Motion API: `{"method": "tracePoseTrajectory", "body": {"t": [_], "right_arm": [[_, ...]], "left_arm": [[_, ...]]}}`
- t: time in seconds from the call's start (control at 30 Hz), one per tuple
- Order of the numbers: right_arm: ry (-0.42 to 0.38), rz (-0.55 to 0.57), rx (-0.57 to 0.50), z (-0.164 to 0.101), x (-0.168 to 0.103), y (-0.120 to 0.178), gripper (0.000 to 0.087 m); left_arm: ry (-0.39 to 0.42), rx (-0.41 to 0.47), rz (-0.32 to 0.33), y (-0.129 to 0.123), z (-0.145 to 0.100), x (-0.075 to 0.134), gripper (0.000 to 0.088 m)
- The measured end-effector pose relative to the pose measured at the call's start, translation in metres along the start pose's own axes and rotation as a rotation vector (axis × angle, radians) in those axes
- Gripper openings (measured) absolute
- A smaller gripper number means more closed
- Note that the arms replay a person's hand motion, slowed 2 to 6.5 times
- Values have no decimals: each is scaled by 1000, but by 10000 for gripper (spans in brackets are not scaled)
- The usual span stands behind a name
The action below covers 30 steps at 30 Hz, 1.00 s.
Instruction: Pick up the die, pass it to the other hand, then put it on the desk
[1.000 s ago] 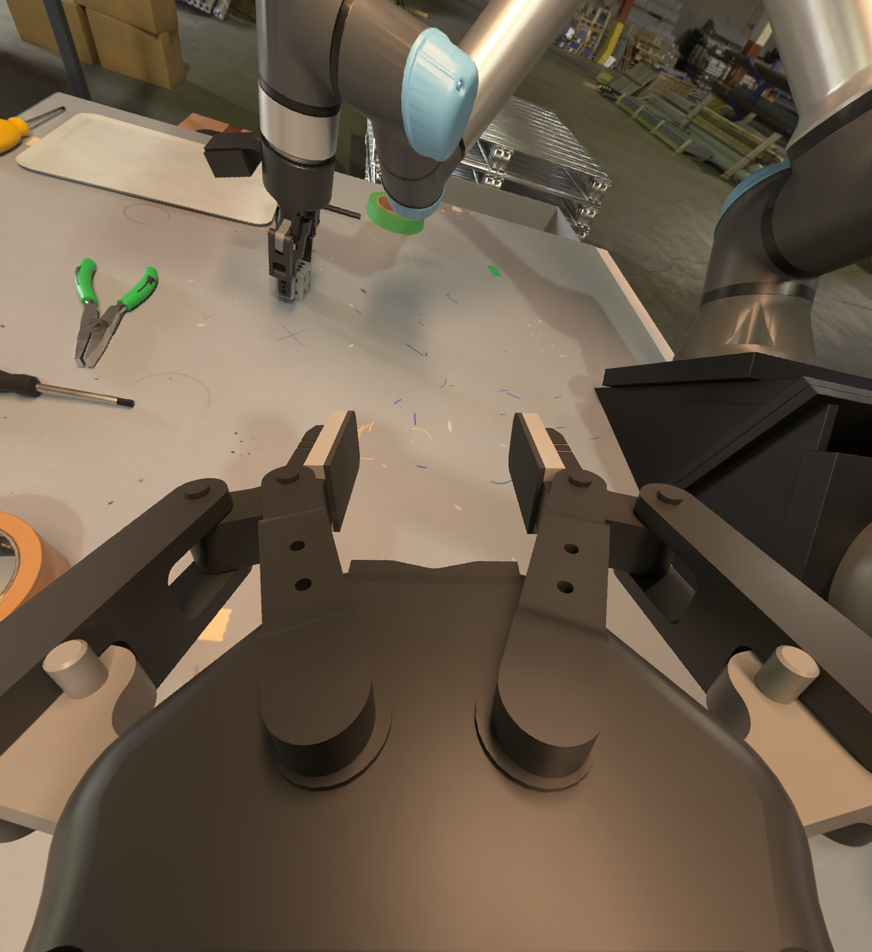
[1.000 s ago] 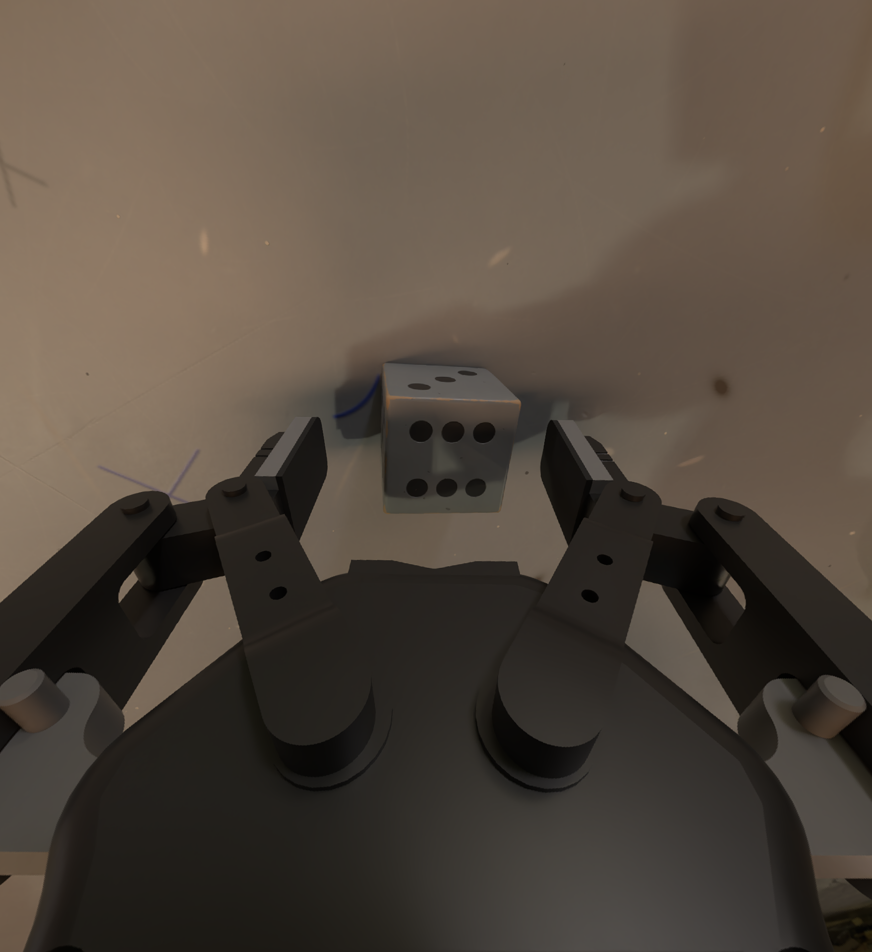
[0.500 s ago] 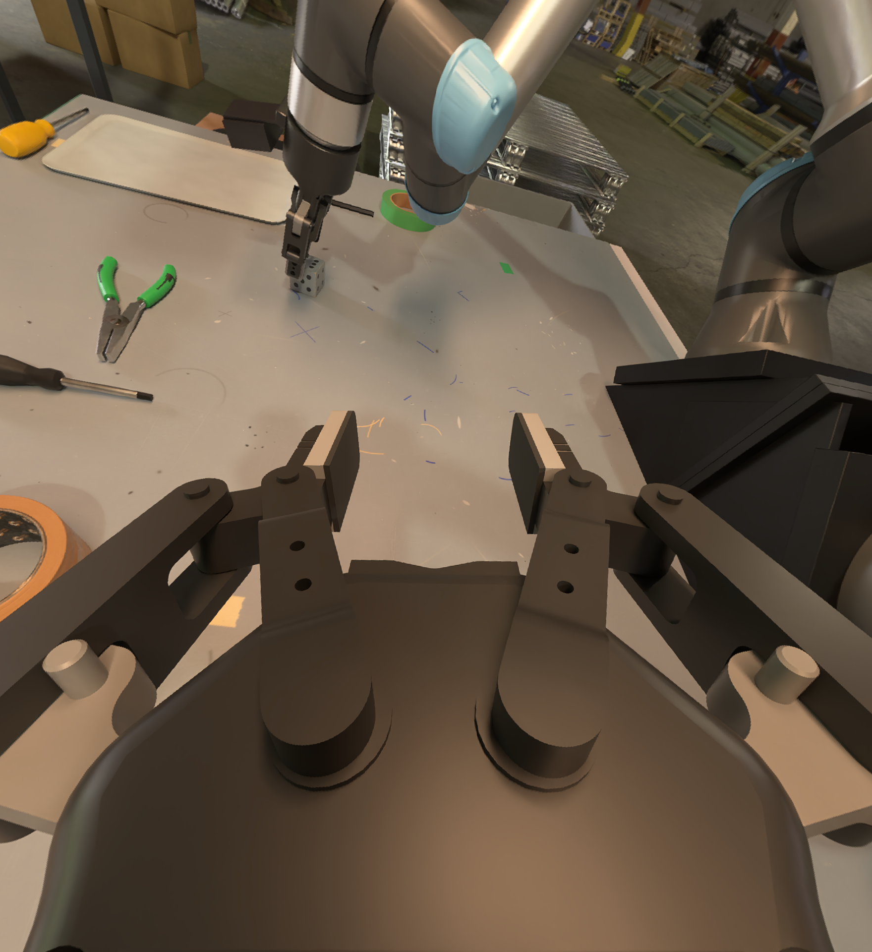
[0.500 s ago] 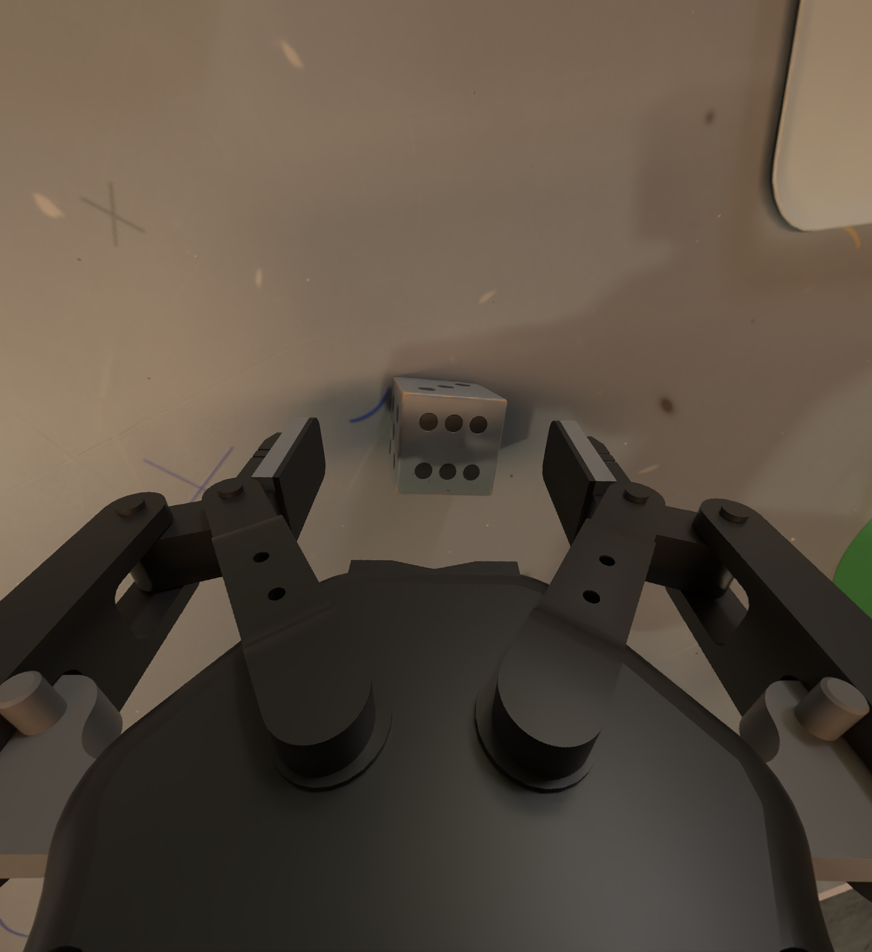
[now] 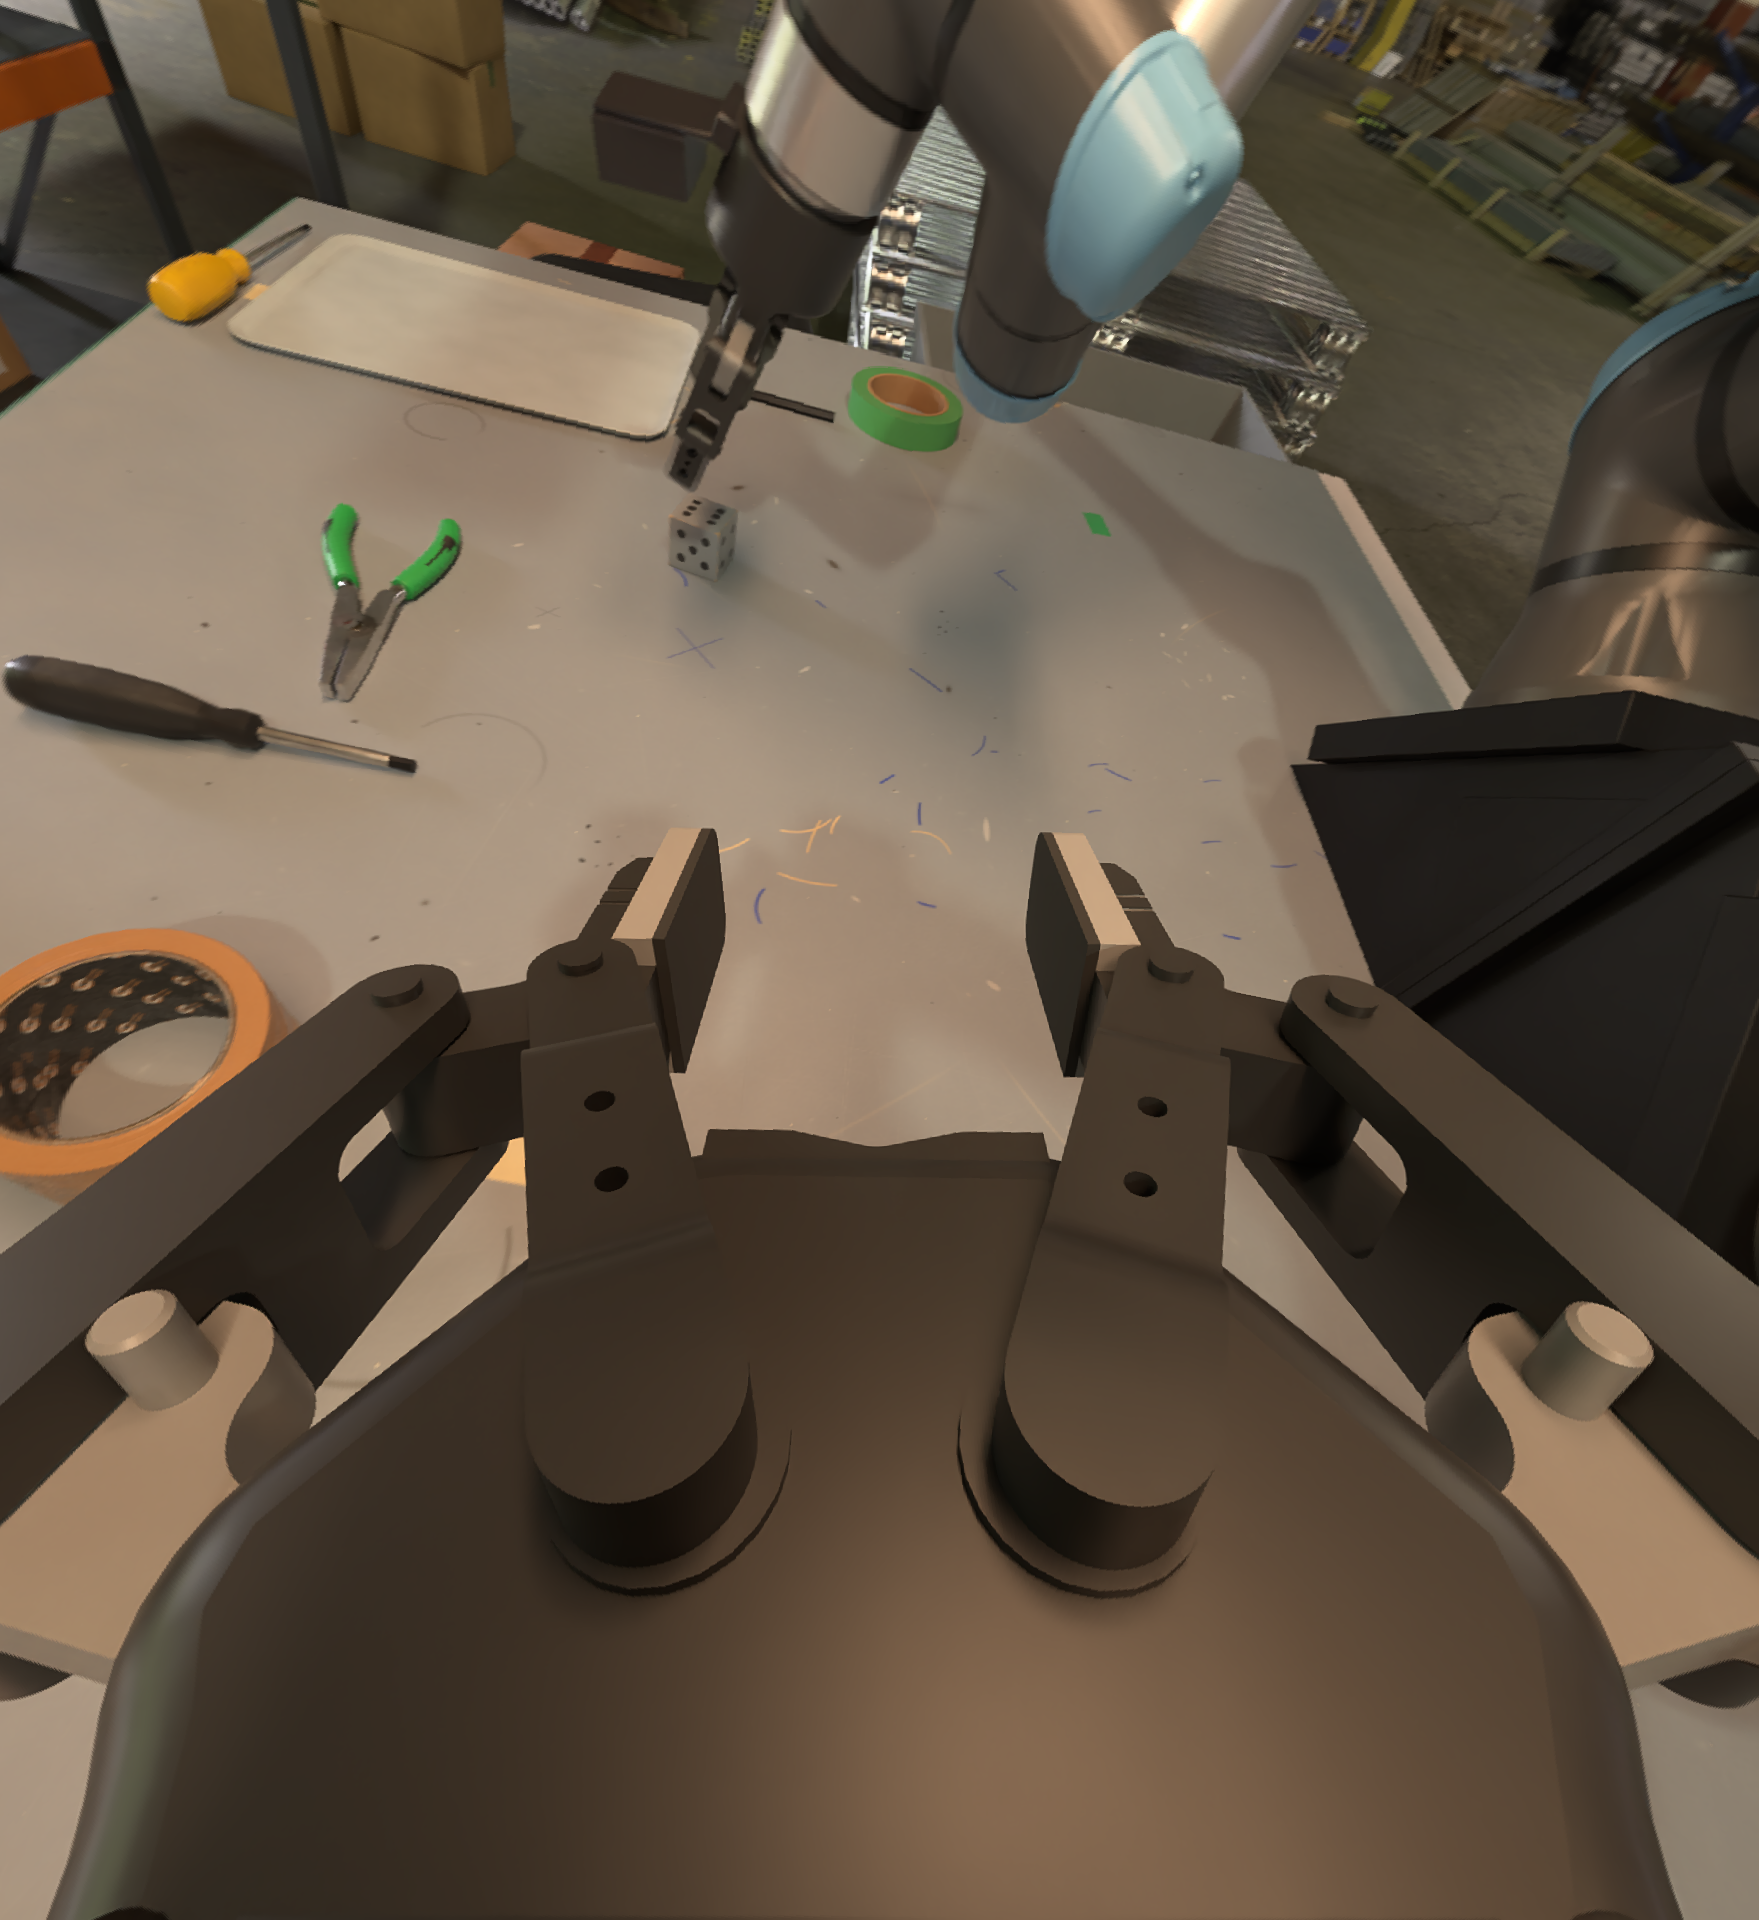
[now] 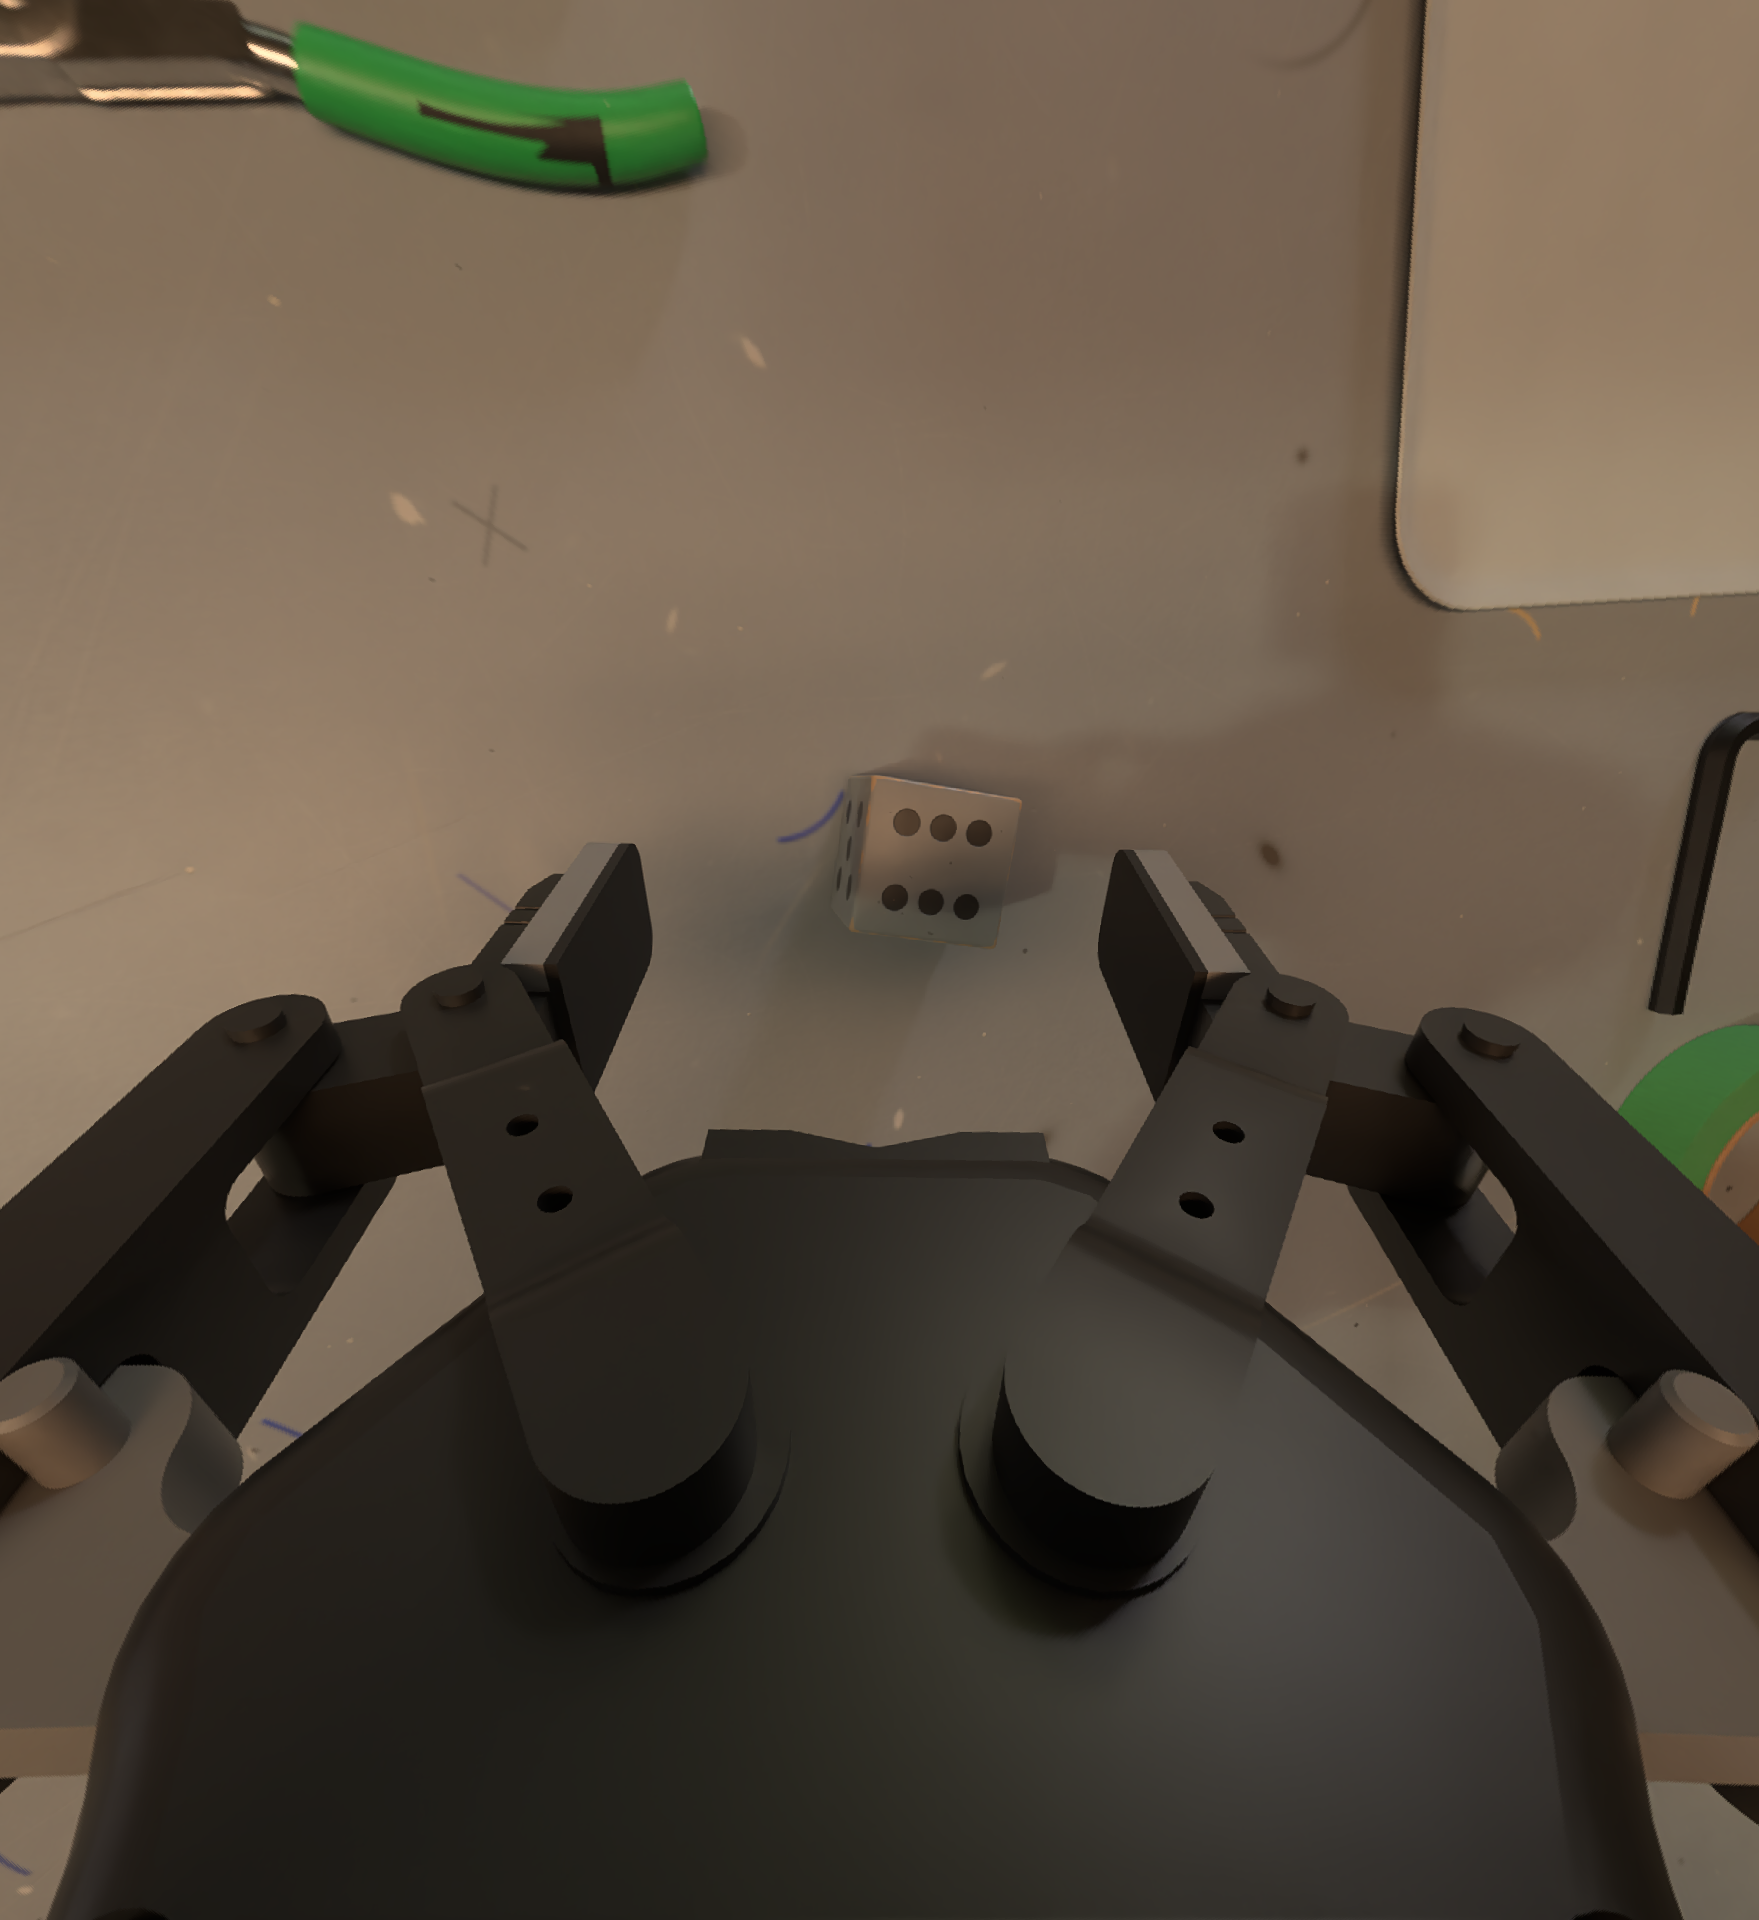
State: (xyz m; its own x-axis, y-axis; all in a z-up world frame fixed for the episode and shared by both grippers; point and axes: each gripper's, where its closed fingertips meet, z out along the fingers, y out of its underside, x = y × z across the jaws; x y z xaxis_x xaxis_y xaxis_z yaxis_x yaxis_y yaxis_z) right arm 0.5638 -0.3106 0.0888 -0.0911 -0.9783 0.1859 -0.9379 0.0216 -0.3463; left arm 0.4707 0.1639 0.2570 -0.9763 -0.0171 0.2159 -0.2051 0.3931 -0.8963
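Die [image 6: 925, 860] on desk [image 6: 854, 468] below spread, empty right gripper [image 6: 875, 914], hex key [image 6: 1706, 862] in both views, orange tape [image 5: 90, 1049] only in left view, left gripper [image 5: 875, 935] open, empty, tilted over desk.

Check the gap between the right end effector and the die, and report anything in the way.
Nothing visible blocks it. The right end effector hangs open above the die, which sits alone on the desk. The hex key, green tape roll and pliers lie well off to the sides.
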Motion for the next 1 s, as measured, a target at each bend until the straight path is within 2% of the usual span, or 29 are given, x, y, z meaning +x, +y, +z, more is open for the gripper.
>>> {"method": "tracePoseTrajectory", "body": {"t": [0.2,0.63,0.83,1.0], "right_arm": [[-44,-4,86,-25,-8,-7,772],[-167,-7,268,-75,-26,-13,771],[-207,5,340,-91,-29,-13,759],[-235,17,382,-100,-31,-11,747]], "left_arm": [[-103,-22,8,4,-15,-14,525],[-433,-149,27,30,-64,-58,466],[-572,-217,-15,51,-89,-77,417],[-652,-282,-65,72,-107,-90,409]]}}
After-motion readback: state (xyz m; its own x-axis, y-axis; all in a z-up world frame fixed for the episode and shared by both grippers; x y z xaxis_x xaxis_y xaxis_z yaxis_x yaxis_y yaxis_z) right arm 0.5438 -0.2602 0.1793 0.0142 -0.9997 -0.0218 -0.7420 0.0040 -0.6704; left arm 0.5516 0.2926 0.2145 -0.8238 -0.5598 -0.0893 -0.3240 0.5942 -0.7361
